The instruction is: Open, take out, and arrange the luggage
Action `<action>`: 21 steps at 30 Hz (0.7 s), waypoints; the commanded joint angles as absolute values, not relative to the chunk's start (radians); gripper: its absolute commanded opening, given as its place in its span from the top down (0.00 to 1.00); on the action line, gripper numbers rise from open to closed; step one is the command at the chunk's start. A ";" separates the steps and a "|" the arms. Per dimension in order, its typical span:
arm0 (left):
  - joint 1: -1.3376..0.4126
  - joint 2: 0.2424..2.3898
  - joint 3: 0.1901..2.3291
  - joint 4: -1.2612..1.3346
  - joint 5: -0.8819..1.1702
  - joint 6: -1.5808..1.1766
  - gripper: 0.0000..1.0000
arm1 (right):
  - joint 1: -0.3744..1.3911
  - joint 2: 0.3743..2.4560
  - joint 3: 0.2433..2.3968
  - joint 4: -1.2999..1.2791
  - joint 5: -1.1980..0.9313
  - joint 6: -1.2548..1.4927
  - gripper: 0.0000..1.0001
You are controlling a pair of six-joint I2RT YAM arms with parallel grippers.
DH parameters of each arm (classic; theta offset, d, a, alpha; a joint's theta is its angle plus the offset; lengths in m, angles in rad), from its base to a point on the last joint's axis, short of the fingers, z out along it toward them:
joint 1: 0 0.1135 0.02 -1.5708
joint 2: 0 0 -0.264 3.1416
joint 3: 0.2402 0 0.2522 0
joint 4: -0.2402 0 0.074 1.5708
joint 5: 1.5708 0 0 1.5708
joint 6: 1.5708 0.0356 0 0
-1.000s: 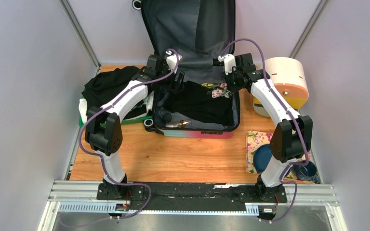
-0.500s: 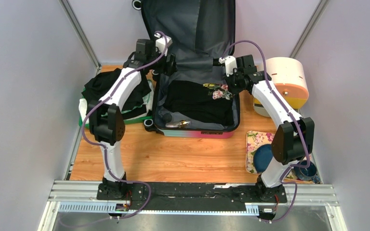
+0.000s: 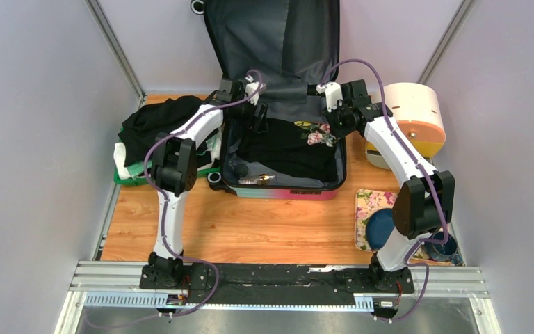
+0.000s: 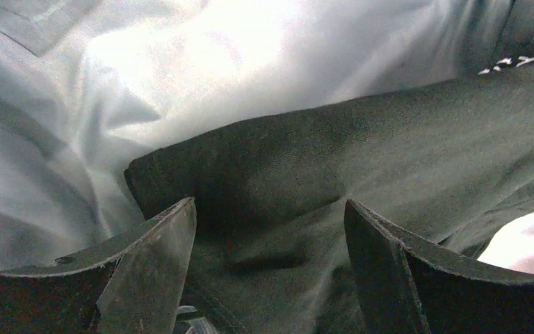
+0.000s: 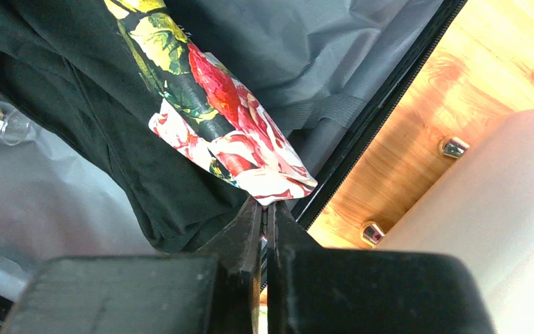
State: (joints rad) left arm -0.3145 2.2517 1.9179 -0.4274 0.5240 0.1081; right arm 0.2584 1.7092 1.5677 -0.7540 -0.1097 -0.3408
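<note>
Left jaws: wide open, with nothing in them.
Just ahead of them: the black cloth [image 4: 306, 160]. Its folded edge runs across the gap, from the left finger [image 4: 153, 264] over to the right one. The corner of the cloth sits up by the left finger.
Behind the cloth: the grey lining [image 4: 181, 62], touching it.
Right jaws: shut tight. They look to be pinching the tip of the flower cloth [image 5: 215, 104], which is part of the same black cloth.
Where the luggage is: the luggage [image 3: 278, 189] lies open on the table [image 3: 250, 229], between your two arms. Its long side runs from left to right in front of you. The lid [image 3: 285, 42] stands up at the back.
Who is nearer: the left jaws hang over the back left corner of the luggage and the right jaws are at its back right side. So each arm has its own end of the cloth.
Your next move, I think: push the left jaws a little forward and down so the cloth edge goes in between them, then close.
Watch out: you could grab the lining along with the cloth.
Off to the left: the green tray [image 3: 126, 178] with a pile of clothes [image 3: 156, 122], just beside the luggage and near your left arm.
</note>
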 commanded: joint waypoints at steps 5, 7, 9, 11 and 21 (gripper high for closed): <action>-0.314 2.296 1.924 -0.495 0.597 0.155 0.15 | 0.252 1.660 1.597 -0.753 -0.080 -0.330 1.00; -0.314 2.307 1.927 -0.503 0.603 0.144 0.15 | 0.252 1.663 1.600 -0.752 -0.081 -0.328 1.00; -0.318 2.313 1.930 -0.511 0.557 0.138 0.15 | 0.250 1.667 1.609 -0.755 -0.083 -0.328 1.00; -0.318 2.312 1.911 -0.492 0.516 0.140 0.14 | 0.250 1.672 1.615 -0.758 -0.086 -0.328 1.00; -0.324 2.396 1.991 -0.569 0.515 0.121 0.18 | 0.252 1.674 1.618 -0.762 -0.095 -0.321 1.00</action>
